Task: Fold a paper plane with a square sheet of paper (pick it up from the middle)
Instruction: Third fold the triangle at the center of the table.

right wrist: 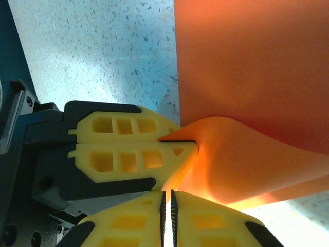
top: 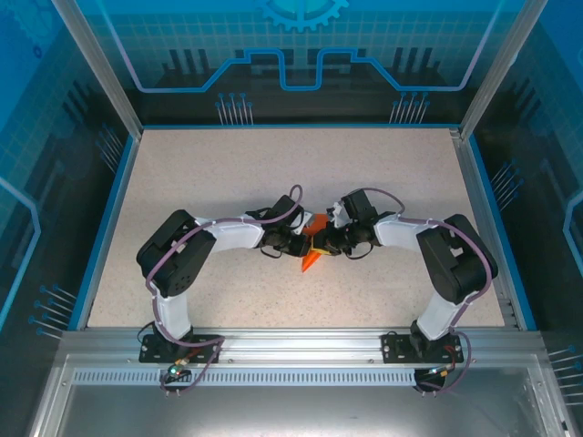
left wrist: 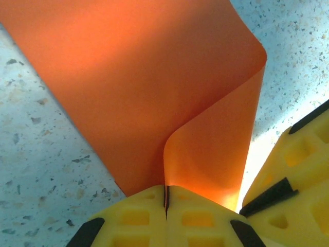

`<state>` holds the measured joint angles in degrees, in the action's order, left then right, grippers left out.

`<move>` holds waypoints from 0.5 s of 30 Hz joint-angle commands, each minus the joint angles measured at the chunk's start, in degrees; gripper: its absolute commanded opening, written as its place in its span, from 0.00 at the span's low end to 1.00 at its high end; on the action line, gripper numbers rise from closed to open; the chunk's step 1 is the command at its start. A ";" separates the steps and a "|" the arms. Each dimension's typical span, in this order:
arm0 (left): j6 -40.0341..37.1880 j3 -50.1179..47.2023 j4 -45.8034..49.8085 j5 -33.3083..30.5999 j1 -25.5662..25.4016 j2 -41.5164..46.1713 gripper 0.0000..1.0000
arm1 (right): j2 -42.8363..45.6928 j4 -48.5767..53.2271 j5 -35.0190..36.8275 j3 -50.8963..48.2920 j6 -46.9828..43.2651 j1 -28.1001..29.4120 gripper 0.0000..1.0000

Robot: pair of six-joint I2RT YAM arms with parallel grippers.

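The square sheet of paper [top: 312, 257] is bright orange and hangs bent and curled between both grippers at the table's middle. My left gripper [top: 299, 242] is shut on one edge of the sheet [left wrist: 144, 82], which rises from the pinch [left wrist: 166, 194] and curls over to the right. From the right wrist, the left gripper's yellow fingers [right wrist: 133, 141] clamp a corner of the sheet [right wrist: 247, 67]. My right gripper [right wrist: 166, 199] stands right below, jaws nearly together with the sheet's lower fold just beyond the fingertips. The right gripper's fingers [left wrist: 293, 170] sit close at the right.
The speckled beige table [top: 228, 173] lies open around the arms. Blue rails [top: 107, 218] and glass walls frame it on the left, right and back. The two grippers [top: 328, 240] are almost touching each other.
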<state>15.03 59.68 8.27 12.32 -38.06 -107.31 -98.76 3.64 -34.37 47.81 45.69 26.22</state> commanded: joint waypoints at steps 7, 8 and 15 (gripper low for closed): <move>-0.28 0.06 0.53 1.33 0.27 -1.41 0.04 | -2.92 -0.67 0.70 -0.58 0.45 0.42 0.13; -0.29 0.09 0.52 1.38 0.27 -1.41 0.04 | -2.79 -0.81 0.73 -0.84 0.49 0.32 0.13; -0.34 0.13 0.61 1.44 0.28 -1.46 0.04 | -0.08 -1.00 1.59 -2.40 0.72 -1.14 0.13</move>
<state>15.03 59.70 8.25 12.51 -37.76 -107.33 -99.70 2.48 -33.82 46.61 46.13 25.93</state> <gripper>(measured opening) 0.047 0.127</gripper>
